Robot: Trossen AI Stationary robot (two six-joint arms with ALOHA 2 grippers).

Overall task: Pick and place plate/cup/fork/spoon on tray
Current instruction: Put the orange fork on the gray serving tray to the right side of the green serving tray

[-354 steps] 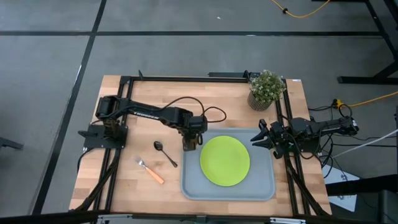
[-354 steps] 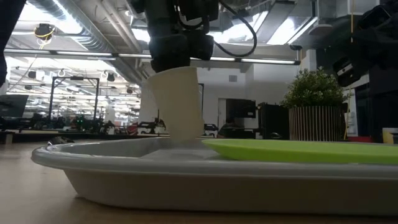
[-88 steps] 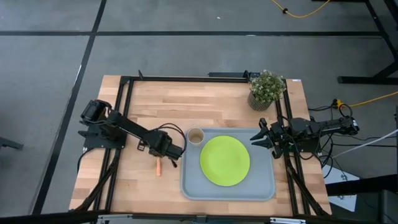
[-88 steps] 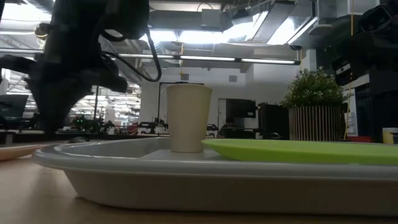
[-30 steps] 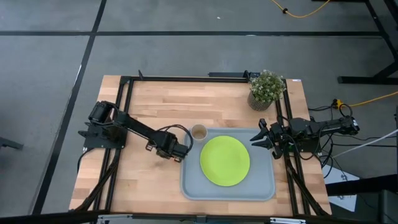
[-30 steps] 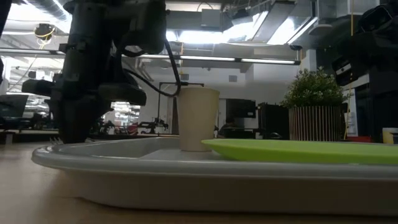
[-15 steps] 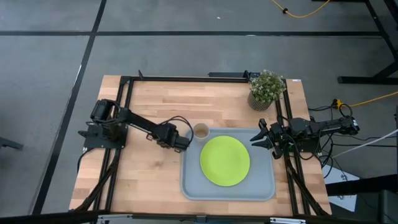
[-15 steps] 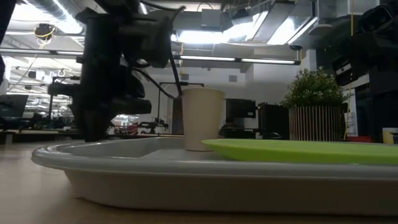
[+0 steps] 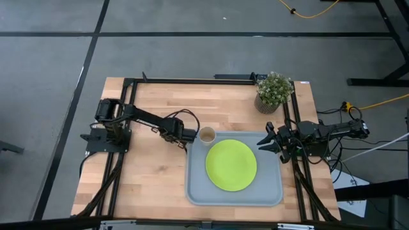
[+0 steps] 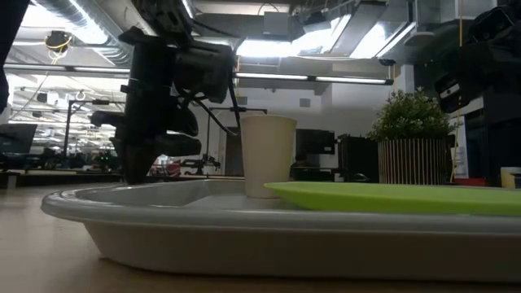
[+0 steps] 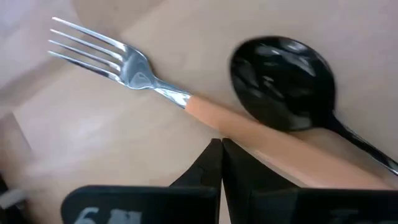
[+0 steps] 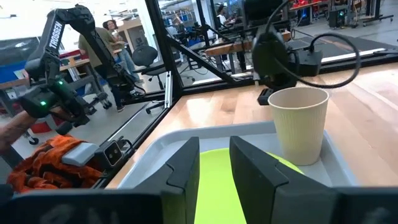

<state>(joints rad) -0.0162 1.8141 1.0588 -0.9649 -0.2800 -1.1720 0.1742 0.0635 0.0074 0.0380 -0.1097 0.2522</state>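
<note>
My left gripper (image 9: 187, 136) hangs at the far left corner of the grey-blue tray (image 9: 192, 191), just left of the tan cup (image 9: 206, 135). It is shut on the orange-handled fork (image 11: 155, 84). The dark spoon (image 11: 283, 84) lies with its bowl against the fork's handle. Neither the fork nor the spoon shows in the high view, where the gripper hides them. The cup stands upright in the tray's far left corner. The lime-green plate (image 9: 231, 165) lies flat in the tray. My right gripper (image 9: 263, 142) waits open at the tray's right rim. My left gripper holds the fork by its orange handle (image 11: 208, 115), at the end near the tines. The shut fingertips (image 11: 211, 163) meet the handle crosswise and point down. The tines stick out to one side. The spoon's bowl overlaps the handle; whether the fingers touch the spoon, I cannot tell.
A potted green plant (image 9: 273, 89) stands at the table's far right corner. Bare wood lies left of and behind the tray. The left arm's cable loops above the gripper (image 10: 220, 106), close to the cup (image 10: 269, 155).
My left gripper, still shut, has gone toward the table's far edge and a little right, up to the cup's left side. The cup has shifted slightly toward the right in the tray.
</note>
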